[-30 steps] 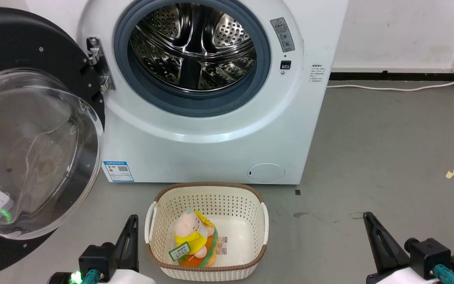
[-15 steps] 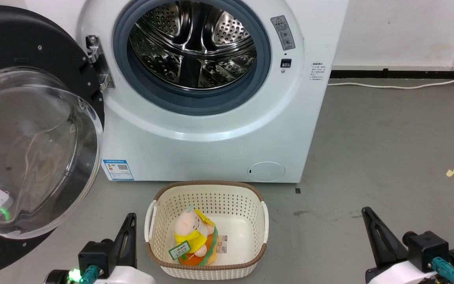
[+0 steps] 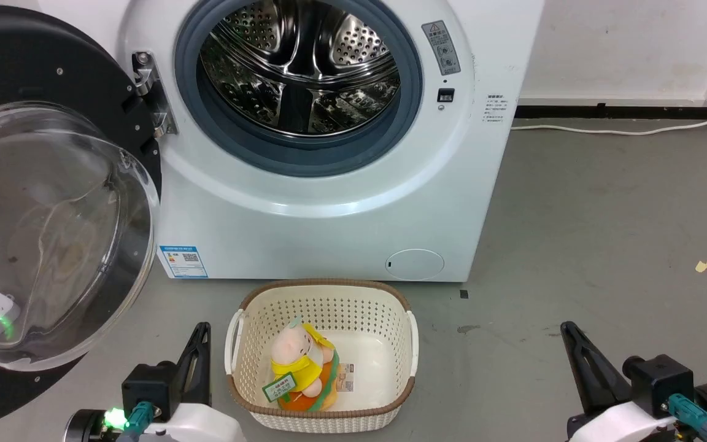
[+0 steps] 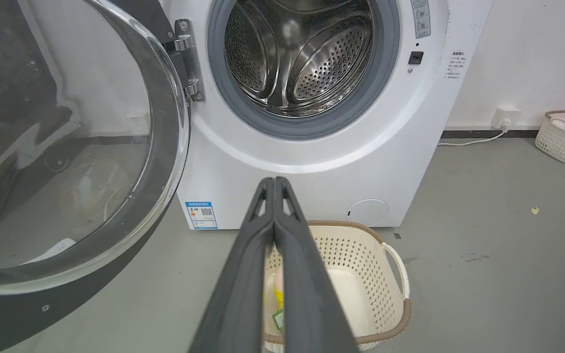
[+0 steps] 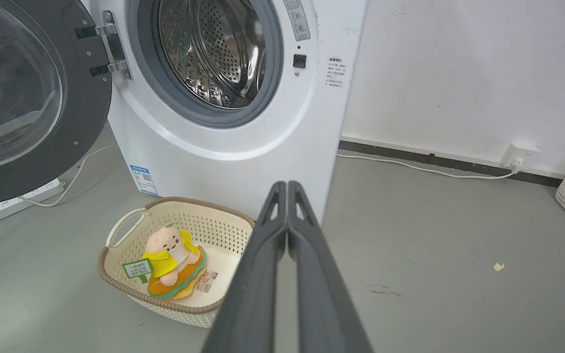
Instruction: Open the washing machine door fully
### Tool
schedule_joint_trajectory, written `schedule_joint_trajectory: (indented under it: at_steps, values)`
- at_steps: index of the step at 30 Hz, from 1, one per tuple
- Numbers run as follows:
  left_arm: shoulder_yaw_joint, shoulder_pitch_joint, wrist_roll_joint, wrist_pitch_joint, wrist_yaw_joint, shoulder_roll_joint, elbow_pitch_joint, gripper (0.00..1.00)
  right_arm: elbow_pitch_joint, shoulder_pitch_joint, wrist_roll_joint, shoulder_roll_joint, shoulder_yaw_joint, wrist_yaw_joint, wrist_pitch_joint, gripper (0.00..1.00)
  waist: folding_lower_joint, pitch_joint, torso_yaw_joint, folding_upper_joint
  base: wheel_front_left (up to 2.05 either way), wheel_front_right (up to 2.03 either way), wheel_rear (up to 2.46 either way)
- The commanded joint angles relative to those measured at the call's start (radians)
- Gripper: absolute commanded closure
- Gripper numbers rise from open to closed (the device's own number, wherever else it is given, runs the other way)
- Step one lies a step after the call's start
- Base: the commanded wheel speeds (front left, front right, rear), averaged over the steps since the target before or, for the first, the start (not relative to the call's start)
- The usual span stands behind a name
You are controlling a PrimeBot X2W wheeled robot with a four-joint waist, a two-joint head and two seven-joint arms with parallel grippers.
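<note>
While the washing machine door (image 3: pixel 53 215) stands swung wide, left of the drum (image 3: pixel 301 67) (glass bowl facing outward), fingers of left gripper (image 3: pixel 201 331) and right gripper (image 3: pixel 566 330) are pressed together, holding nothing.

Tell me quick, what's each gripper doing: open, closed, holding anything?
Left gripper: closed, holding nothing.
Right gripper: closed, holding nothing.
</note>
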Motion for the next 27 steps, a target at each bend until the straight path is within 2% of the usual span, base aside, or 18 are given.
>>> schedule_joint_trajectory:
  at_steps: [1,27]
  values:
    - [0.003,-0.015,0.011,0.006,0.000,0.000,-0.007,1.00,-0.008,-0.021,-0.007,0.005,0.002,0.001,0.005,1.00,0.0001,0.001,0.000,0.0000,0.00,0.00,0.00]
    - [0.016,-0.036,0.041,0.059,0.000,0.000,-0.032,1.00,-0.021,-0.045,-0.015,0.007,0.007,0.001,0.059,1.00,0.0001,0.011,0.000,0.0000,0.00,0.00,0.00]
